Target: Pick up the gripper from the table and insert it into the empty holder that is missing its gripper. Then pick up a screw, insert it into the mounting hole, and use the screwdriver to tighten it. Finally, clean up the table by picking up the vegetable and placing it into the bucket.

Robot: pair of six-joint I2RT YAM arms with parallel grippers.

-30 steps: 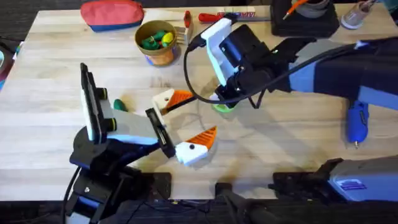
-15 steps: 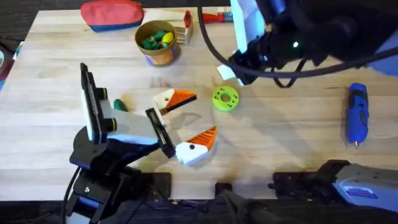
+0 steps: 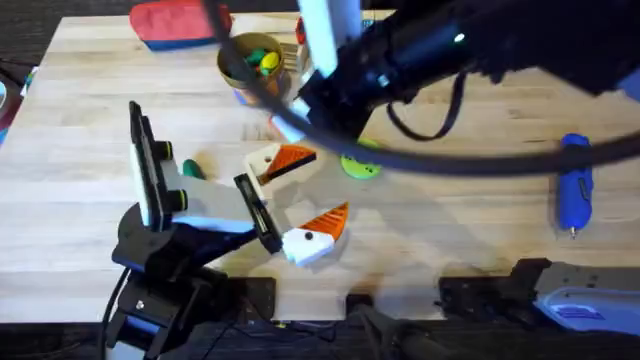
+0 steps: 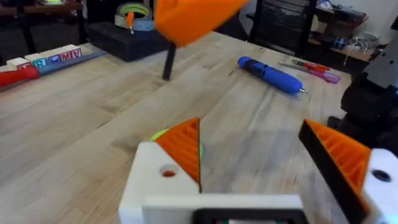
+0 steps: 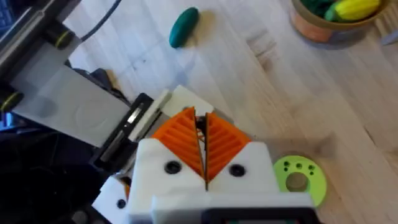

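Left claw [image 3: 305, 192] lies on the table [image 3: 90, 215] with its orange pads spread wide and nothing between them. The vegetable [image 3: 192, 169] lies just left of it, alone on bare wood. It looks light, smooth and rounded, so it may roll or slip; pinch across its narrow middle. The bucket [image 3: 250, 65] stands farther back. The right claw [image 5: 200, 140] hangs over mid-table, pads closed on a small dark screw.
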